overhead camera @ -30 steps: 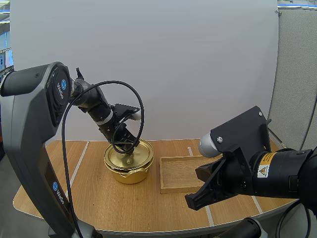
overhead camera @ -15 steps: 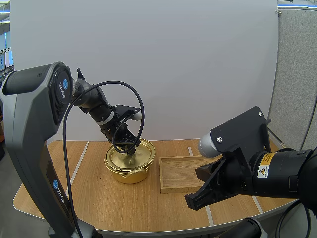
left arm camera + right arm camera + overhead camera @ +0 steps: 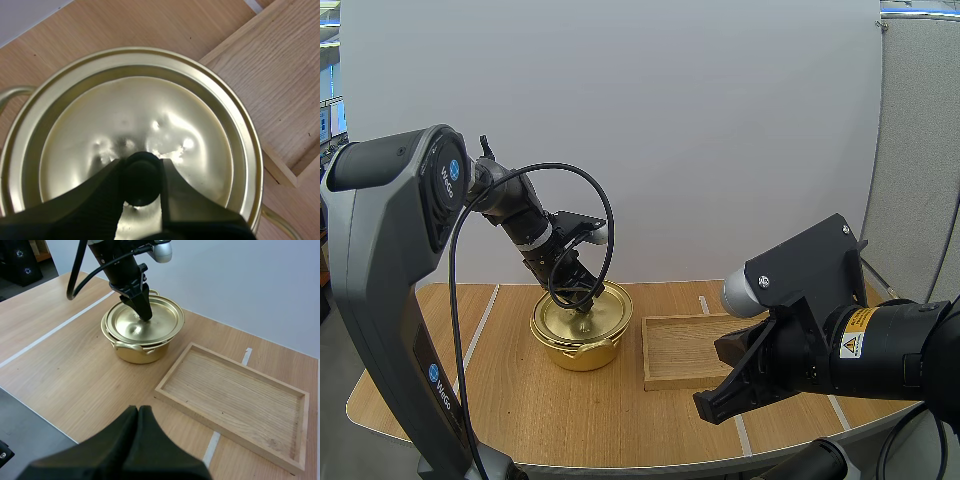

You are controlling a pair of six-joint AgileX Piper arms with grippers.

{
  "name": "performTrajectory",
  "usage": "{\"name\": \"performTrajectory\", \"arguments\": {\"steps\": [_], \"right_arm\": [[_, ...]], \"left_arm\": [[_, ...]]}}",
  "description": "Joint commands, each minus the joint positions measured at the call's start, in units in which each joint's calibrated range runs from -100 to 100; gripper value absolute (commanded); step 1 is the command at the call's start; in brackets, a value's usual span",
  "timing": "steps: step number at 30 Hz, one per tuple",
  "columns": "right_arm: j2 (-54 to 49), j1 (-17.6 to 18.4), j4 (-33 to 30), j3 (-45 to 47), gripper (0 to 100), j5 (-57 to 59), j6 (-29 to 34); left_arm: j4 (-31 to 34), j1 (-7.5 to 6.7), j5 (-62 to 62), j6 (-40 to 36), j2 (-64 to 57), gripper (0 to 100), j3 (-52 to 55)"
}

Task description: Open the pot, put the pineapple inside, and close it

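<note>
A gold pot point(image 3: 578, 352) stands on the table left of centre. Its gold lid point(image 3: 605, 308) sits slightly off the pot's rim, shifted toward the tray. My left gripper point(image 3: 588, 308) is shut on the lid's black knob point(image 3: 141, 170), its fingertips pinching the knob from both sides over the lid point(image 3: 150, 110). From the right wrist view the lid point(image 3: 160, 320) hangs a little past the pot point(image 3: 135, 349), with the left gripper point(image 3: 145, 315) on it. My right gripper point(image 3: 138, 412) is shut on nothing, hovering above the table's front edge; it is also seen from above point(image 3: 705, 408).
A shallow wooden tray point(image 3: 692, 350) lies just right of the pot, with nothing in it point(image 3: 235, 395); its corner is close to the lid point(image 3: 280, 85). White tape lines cross the tabletop.
The left gripper has kept hold of the lid and barely moved. The right arm has stayed still.
</note>
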Motion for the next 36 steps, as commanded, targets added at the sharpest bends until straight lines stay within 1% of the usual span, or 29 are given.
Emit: {"name": "performTrajectory", "arguments": {"steps": [1, 6, 10, 15, 18, 24, 36], "right_arm": [[-0.5, -0.2, -0.3, 0.0, 0, -0.1, -0.5], [-0.5, -0.2, -0.3, 0.0, 0, -0.1, -0.5], [-0.5, -0.2, -0.3, 0.0, 0, -0.1, -0.5], [-0.5, -0.2, -0.3, 0.0, 0, -0.1, -0.5], [-0.5, -0.2, -0.3, 0.0, 0, -0.1, -0.5], [-0.5, -0.2, -0.3, 0.0, 0, -0.1, -0.5], [-0.5, -0.2, -0.3, 0.0, 0, -0.1, -0.5]], "left_arm": [[6.0, 0.18, 4.1, -1.1, 1.4, 0, 1.1], [5.9, 0.18, 4.1, -1.4, -1.3, 0, -0.9], [5.3, 0.18, 3.7, -1.8, -6.3, 0, -3.6], [4.5, 0.18, 5.8, -1.8, -10.2, 0, -4.9], [4.0, 0.18, 7.5, -1.8, -9.9, 0, -4.7], [0.8, 0.18, 7.6, -0.7, -7.4, 0, -2.6], [-0.2, 0.18, 6.2, -0.1, -2.3, 0, -1.8]]}}
